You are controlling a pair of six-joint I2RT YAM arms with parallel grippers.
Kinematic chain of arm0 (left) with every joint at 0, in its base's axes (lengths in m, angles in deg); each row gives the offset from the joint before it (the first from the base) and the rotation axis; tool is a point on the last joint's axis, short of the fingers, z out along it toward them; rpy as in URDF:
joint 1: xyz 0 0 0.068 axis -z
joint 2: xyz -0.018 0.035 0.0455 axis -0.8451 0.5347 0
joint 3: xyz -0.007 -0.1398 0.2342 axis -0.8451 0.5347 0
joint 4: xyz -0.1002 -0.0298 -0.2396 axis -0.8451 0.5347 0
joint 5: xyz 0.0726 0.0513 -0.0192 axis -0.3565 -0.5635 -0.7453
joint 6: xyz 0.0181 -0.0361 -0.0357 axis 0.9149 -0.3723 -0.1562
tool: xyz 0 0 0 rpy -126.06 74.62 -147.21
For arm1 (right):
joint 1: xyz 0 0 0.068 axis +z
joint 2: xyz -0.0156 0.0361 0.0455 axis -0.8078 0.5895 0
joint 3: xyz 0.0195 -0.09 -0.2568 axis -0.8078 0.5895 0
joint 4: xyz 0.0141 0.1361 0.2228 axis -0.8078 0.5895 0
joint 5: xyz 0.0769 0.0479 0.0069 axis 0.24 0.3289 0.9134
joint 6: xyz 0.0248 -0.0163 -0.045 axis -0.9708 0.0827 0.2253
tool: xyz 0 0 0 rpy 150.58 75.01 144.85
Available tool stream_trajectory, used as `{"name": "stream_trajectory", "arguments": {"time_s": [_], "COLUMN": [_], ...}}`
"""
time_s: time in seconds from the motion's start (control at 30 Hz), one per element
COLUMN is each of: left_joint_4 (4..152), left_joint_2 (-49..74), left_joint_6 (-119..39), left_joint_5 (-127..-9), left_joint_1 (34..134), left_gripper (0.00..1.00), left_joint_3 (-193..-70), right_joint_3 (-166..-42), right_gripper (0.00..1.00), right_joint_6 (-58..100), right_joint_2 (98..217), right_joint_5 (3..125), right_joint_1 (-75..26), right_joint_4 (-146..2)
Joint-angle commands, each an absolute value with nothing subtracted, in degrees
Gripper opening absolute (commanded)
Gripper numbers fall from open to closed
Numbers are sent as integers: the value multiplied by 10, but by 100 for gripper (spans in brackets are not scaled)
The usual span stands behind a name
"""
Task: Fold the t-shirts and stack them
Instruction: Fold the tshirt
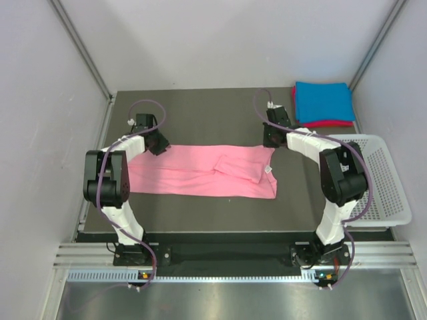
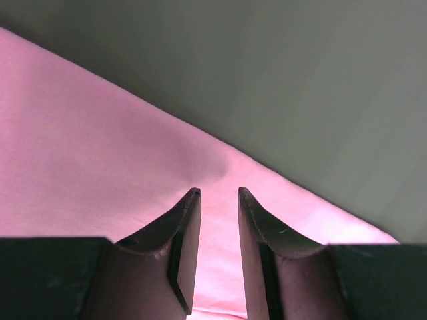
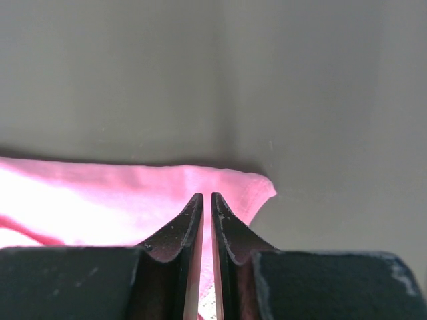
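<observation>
**No hold yet on the light pink soft-cloth t-shirt, which is lying as a long folded band across the dark table.**

The left fingers are standing partly open over smooth cloth near the shirt's far edge, toward the left, and not clearly gripping. That end may be slipping free if both arms lift. The right fingers are shut and empty, just above the cloth near the far-right corner. Further right, the bright blue folded t-shirt is sitting on the magenta-red folded t-shirt, beside the white plastic mesh basket.
</observation>
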State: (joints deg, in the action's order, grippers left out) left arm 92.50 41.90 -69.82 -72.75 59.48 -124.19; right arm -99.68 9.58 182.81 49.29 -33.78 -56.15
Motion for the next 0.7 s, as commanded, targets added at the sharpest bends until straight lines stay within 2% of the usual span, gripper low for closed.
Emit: {"name": "stream_trajectory", "arguments": {"time_s": [0.0,0.47,0.67], "left_joint_4": [929,949,932], "left_joint_2": [414,456,436], "left_joint_6": [-697,-716,-727], "left_joint_5": [-711,-745,-693], "left_joint_1": [584,525,525], "left_gripper": [34,34,34], "left_joint_3": [-1258,-1241,-1243], "right_joint_3": [-1020,-1014,-1042], "right_gripper": [10,8,7], "right_joint_6": [78,79,84], "right_joint_2": [1809,1907,1910], "right_joint_5": [519,452,468], "right_joint_1": [-343,-374,-373], "right_joint_4": [-570,-571,-553]}}
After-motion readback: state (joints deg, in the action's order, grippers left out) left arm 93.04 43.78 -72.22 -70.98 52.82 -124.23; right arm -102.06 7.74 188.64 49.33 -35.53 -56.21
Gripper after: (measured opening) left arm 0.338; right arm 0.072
